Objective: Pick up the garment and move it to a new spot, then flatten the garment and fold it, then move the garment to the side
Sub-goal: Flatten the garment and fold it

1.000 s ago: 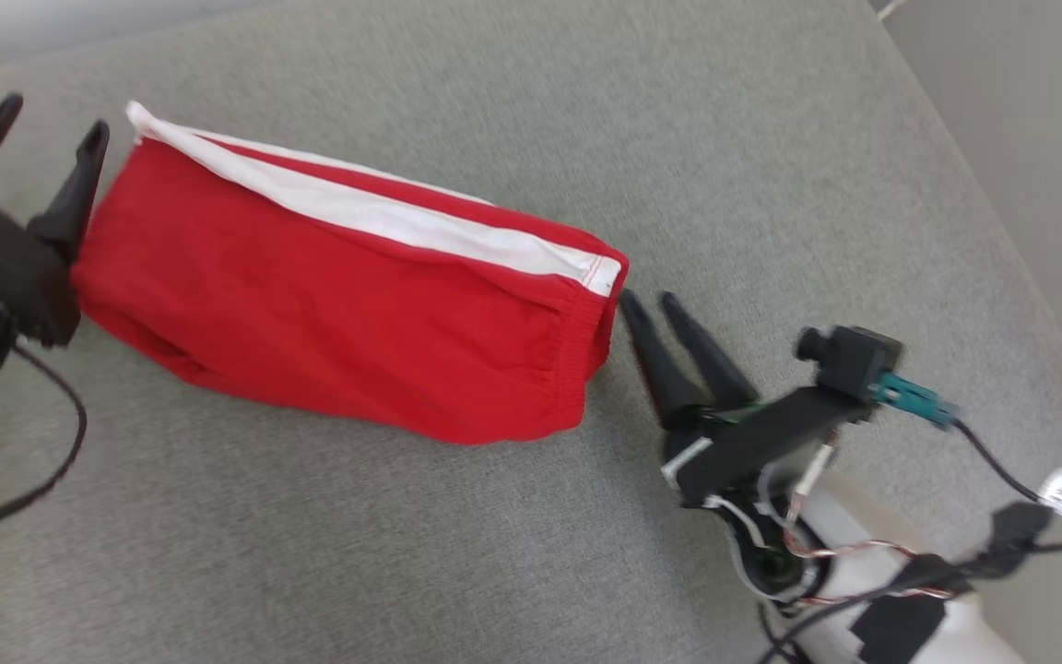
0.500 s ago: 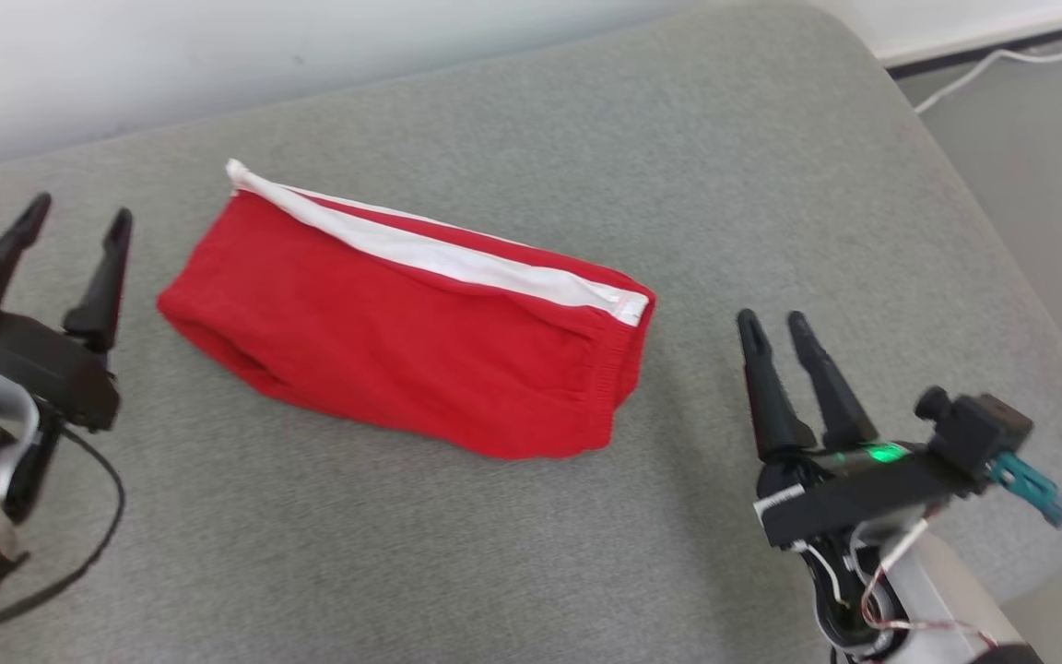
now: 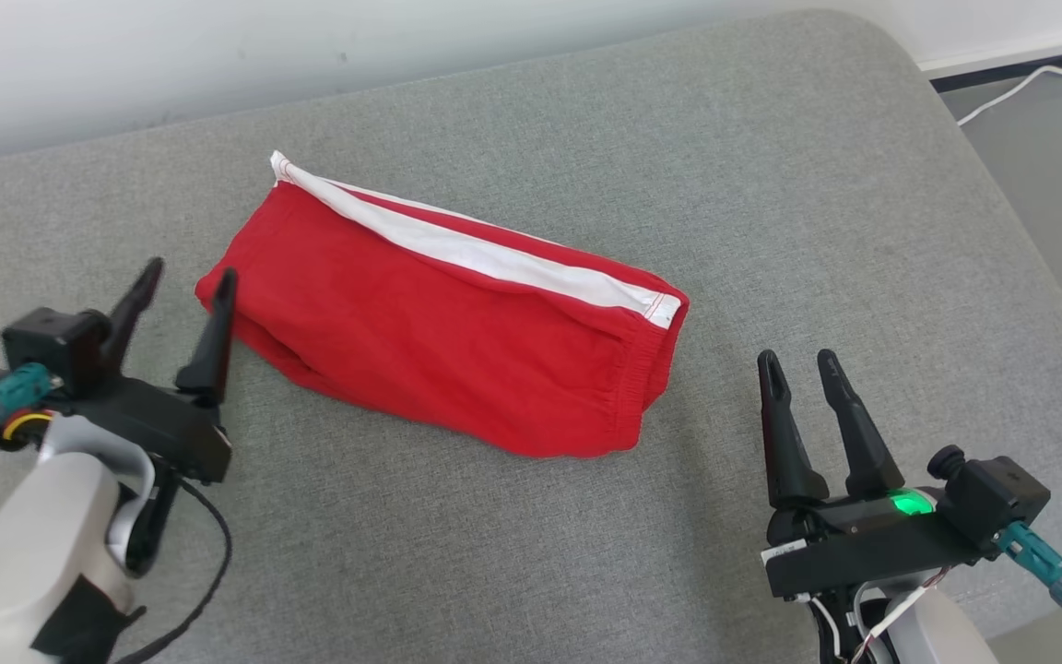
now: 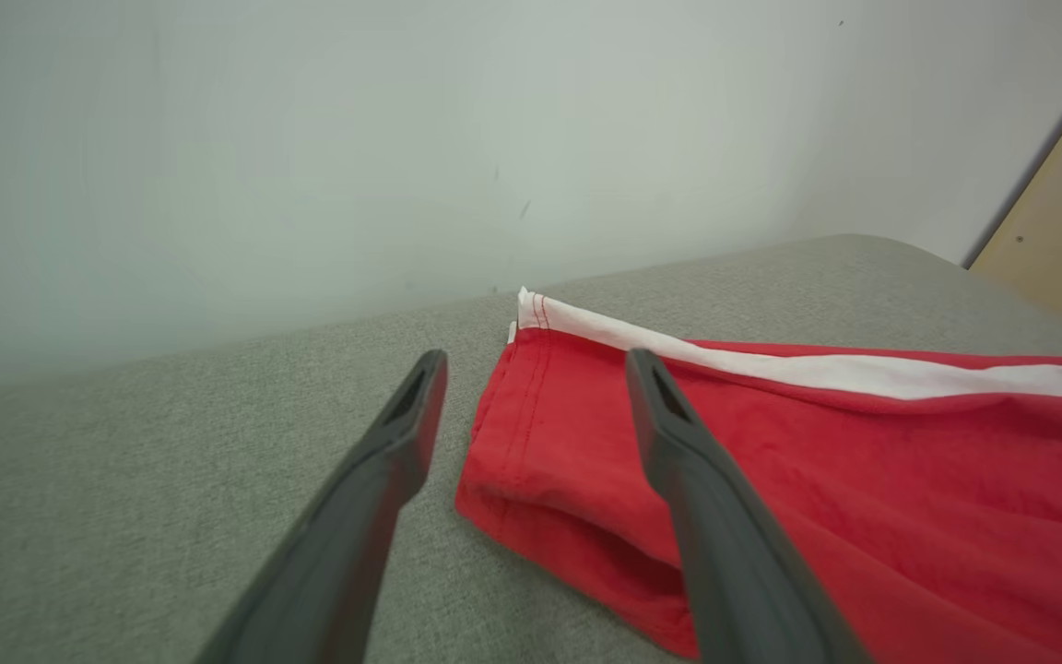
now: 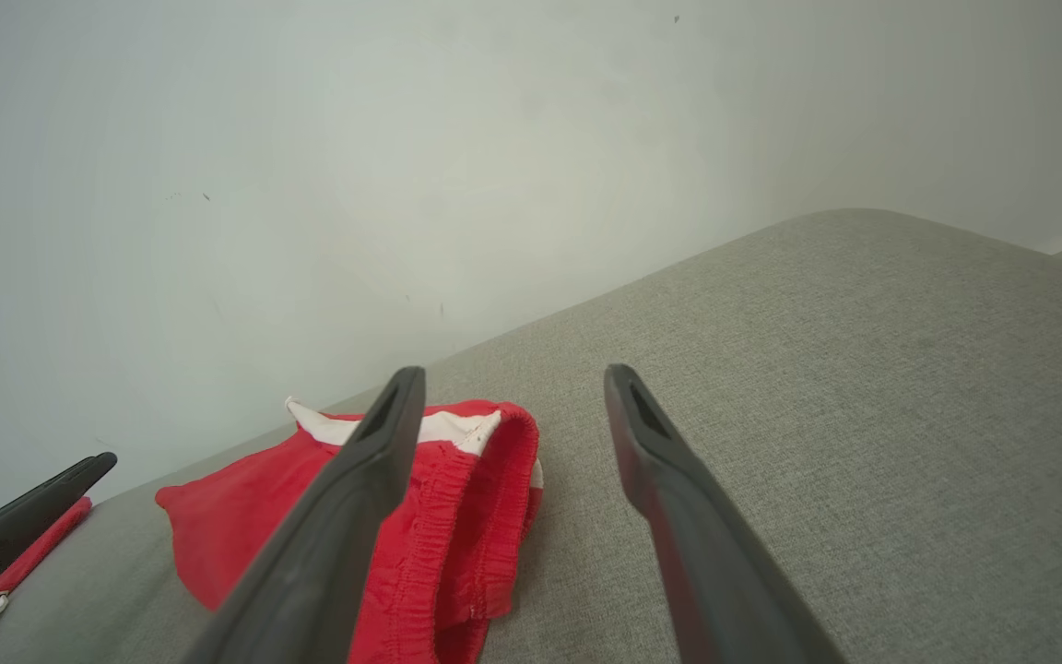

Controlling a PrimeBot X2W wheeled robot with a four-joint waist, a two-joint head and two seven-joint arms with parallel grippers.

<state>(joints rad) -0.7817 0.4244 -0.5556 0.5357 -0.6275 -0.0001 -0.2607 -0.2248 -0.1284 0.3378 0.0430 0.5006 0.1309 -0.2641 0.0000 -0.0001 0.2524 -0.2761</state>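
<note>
Two sets of jaws released, empty: left gripper (image 3: 192, 270) and right gripper (image 3: 796, 357) flank the folded red, white-striped fabric garment (image 3: 457, 341) on grey upholstered cushion (image 3: 771, 184).

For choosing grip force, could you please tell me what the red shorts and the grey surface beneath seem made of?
Red shorts: soft matte cloth, probably cotton; gathered elastic waistband, stitched white stripe. Grey cushion: matte upholstery fabric, fine heathered weave, rounded padded-looking edge.

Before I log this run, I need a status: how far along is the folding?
Done: the shorts lie folded in a bundle on the grey cushion. In hand: nothing; the left gripper and right gripper stand open, empty, flanking them. Left: perhaps moving them aside.
</note>
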